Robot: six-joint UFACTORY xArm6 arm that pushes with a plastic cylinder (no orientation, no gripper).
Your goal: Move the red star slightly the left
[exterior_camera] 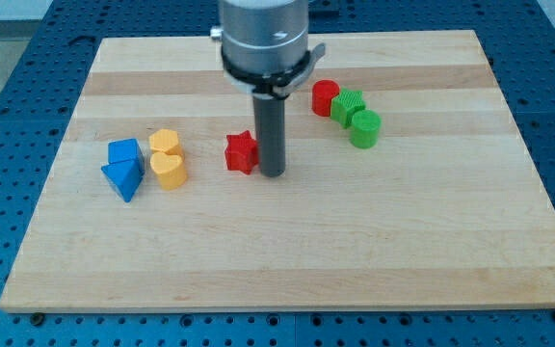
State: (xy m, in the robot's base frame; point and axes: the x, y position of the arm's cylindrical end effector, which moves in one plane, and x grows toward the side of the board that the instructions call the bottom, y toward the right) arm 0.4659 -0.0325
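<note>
The red star (pixel 242 152) lies near the middle of the wooden board (pixel 287 251). My tip (pixel 273 173) stands just to the star's right, touching or almost touching its right side. The dark rod rises from there to the arm's grey body at the view's top.
A red cylinder (pixel 325 97), a green star-like block (pixel 348 106) and a green cylinder (pixel 364 128) sit at the upper right. A yellow hexagon-like block (pixel 165 143) and a yellow heart (pixel 170 171) lie left of the star. A blue cube-like block (pixel 124 152) and a blue triangle (pixel 122 179) lie further left.
</note>
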